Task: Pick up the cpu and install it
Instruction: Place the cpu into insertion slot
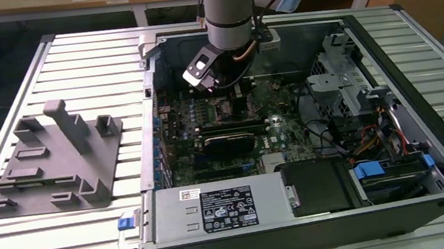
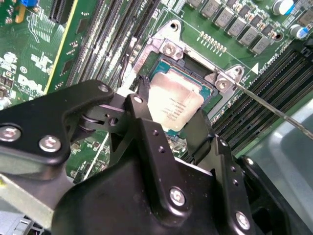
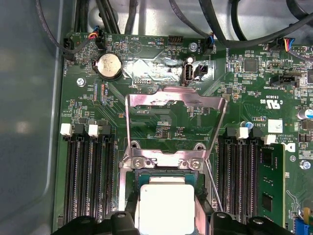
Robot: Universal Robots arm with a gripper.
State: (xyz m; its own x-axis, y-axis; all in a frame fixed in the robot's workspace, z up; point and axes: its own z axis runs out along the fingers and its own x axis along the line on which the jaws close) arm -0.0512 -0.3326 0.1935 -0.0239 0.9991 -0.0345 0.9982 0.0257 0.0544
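The cpu (image 2: 175,105), a small square chip with a silvery top, sits over the open socket (image 2: 164,61) on the green motherboard (image 3: 161,73). In both wrist views my gripper (image 2: 168,116) has one black finger (image 2: 141,100) closing in on each side of the chip. The socket's metal load plate (image 3: 176,105) is flipped up and its wire lever (image 3: 213,188) stands free beside it. The first wrist view shows the cpu (image 3: 164,203) level with the socket frame, between the fingers. In the exterior view, the gripper (image 1: 216,86) reaches down into the open computer case (image 1: 418,110).
A grey plastic fixture block (image 1: 52,161) lies on the slatted table at the exterior view's left. Memory slots (image 3: 88,181) flank the socket, and one holds a module (image 3: 269,188). Black cables (image 3: 234,29), a drive cage (image 1: 342,87) and the power supply (image 1: 223,208) crowd the case.
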